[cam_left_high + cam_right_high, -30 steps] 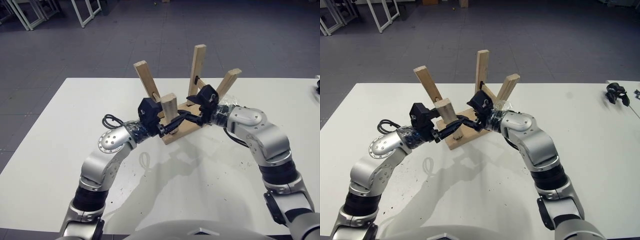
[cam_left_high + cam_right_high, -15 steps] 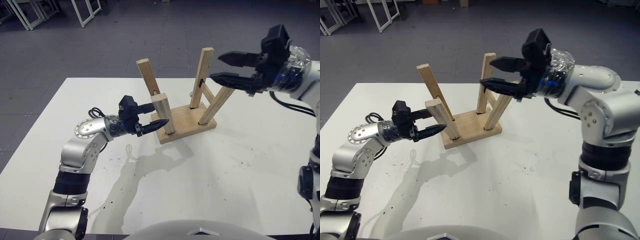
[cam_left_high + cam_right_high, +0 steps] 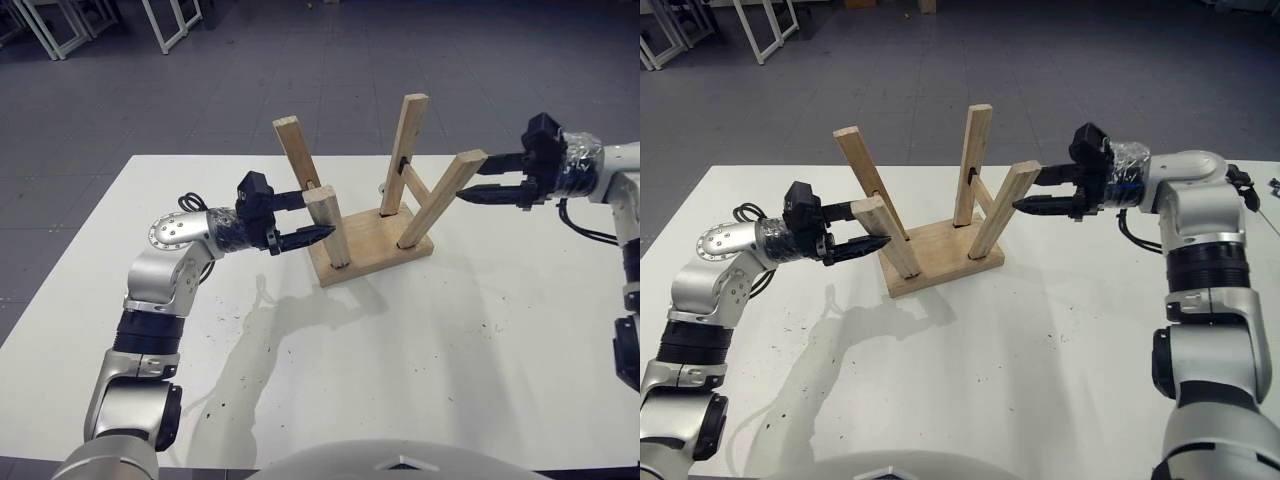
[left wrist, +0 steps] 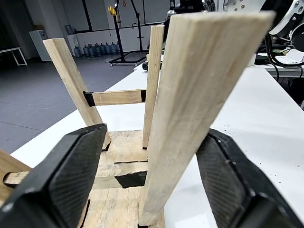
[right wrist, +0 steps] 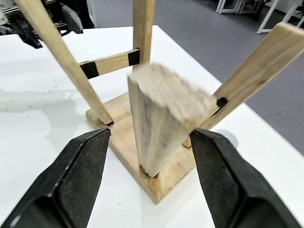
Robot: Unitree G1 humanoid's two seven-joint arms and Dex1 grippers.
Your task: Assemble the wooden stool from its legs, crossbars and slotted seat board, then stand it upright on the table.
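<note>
Left eye view: the stool stands upside down a little toward 12 o'clock from the middle of the white table. Its seat board lies flat and four legs point up. At the stool's 9 o'clock the left gripper is released, its fingers spread above and below the near-left leg. At 3 o'clock the right gripper is also released and straddles the top end of the near-right leg. Toward 12 o'clock lies dark grey floor, with white frames at 11 o'clock.

Right eye view: the same layout, with the seat board's near edge easier to see.

Left wrist view: two black fingers flank the leg with a gap on each side, which the head views do not settle. A crossbar with dark ends joins the two far legs, and the dark end of a second crossbar shows above the seat board. Water bottles line the far wall; what they hold cannot be told.

Right wrist view: the rough-cut end of the near-right leg sits between the spread fingers, apart from both. The left gripper shows beyond the stool.
</note>
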